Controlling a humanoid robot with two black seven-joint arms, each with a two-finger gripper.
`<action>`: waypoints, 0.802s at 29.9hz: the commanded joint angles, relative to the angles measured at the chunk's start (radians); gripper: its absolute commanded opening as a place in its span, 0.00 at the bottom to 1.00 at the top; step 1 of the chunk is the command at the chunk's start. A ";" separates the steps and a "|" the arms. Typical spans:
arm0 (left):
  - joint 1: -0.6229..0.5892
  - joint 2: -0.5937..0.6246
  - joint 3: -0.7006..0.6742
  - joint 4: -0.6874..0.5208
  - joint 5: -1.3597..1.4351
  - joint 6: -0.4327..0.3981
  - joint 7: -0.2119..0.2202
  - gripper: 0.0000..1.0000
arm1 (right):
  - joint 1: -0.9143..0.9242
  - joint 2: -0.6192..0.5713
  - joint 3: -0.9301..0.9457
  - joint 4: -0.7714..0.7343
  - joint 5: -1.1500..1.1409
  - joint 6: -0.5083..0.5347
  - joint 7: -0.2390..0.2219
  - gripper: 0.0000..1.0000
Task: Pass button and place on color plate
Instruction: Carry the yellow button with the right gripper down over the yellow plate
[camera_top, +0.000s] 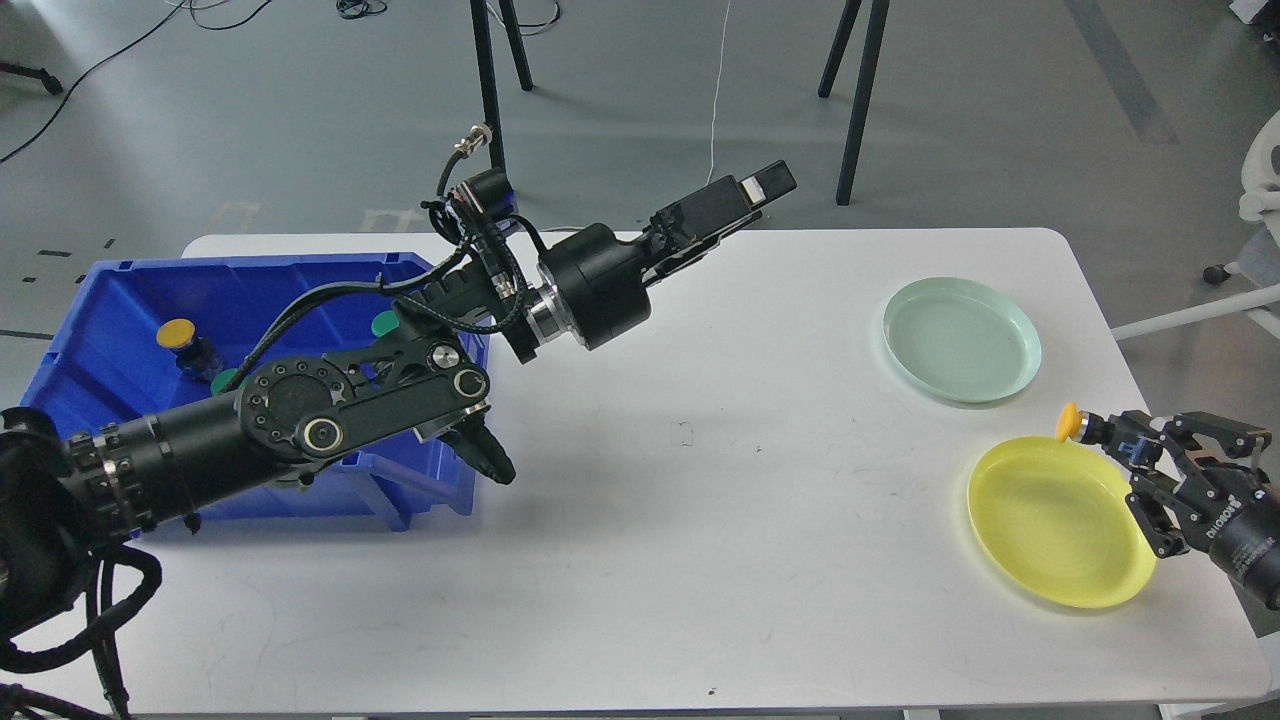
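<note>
My right gripper (1128, 447) is shut on a yellow-capped button (1070, 423), holding it by its dark body just above the far right rim of the yellow plate (1050, 525). The cap points left. A pale green plate (960, 340) lies behind the yellow one. My left gripper (762, 186) is raised over the table's back edge near the middle and holds nothing. Its fingers overlap in this view, so I cannot tell whether they are open.
A blue bin (120, 290) at the left holds another yellow button (177, 332) and green buttons (385, 323). My left arm crosses over the bin's right side. Tripod legs stand on the floor behind the table.
</note>
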 joint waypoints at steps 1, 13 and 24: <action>0.000 0.000 0.000 0.000 0.000 0.000 0.000 0.78 | 0.001 0.004 -0.058 -0.030 -0.007 -0.003 -0.007 0.02; 0.000 0.000 0.000 0.000 0.000 0.000 0.000 0.78 | 0.004 0.038 -0.080 -0.076 0.000 -0.008 -0.018 0.19; 0.002 0.000 0.000 0.000 0.000 0.000 0.000 0.78 | 0.006 0.073 -0.077 -0.071 0.009 -0.005 -0.019 0.36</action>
